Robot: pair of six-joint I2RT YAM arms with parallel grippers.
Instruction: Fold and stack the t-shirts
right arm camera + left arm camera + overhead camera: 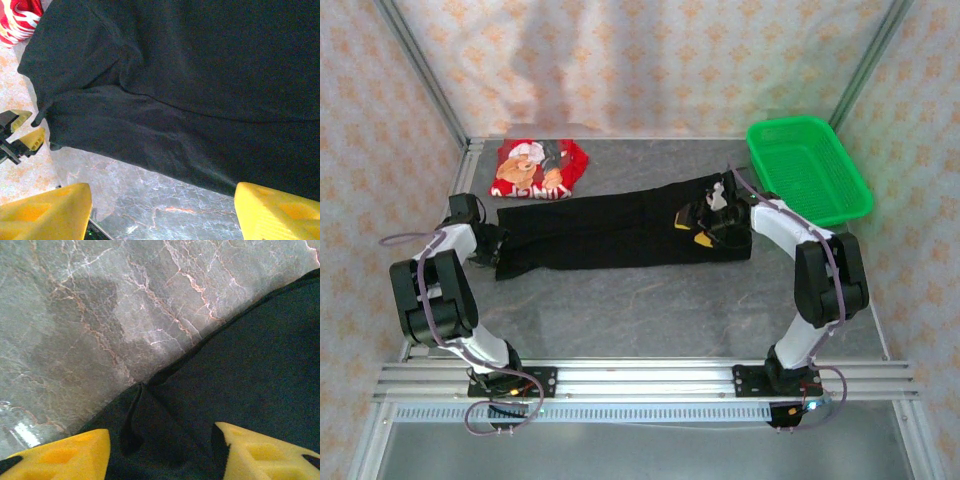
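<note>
The left gripper (162,436) has its jaws apart around the left edge of the black t-shirt (620,230), a long strip across the middle of the table (650,310). The right gripper (162,192) is likewise apart above its right end. Both should probably pinch all layers together and lift evenly; no writing is readable, also not on the red t-shirt (542,168) at the far left.

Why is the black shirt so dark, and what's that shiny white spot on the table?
Left wrist view: light glints off the table, with a soft shadow farther up. Right wrist view: the black shirt reflects little light, so its folds barely show.
</note>
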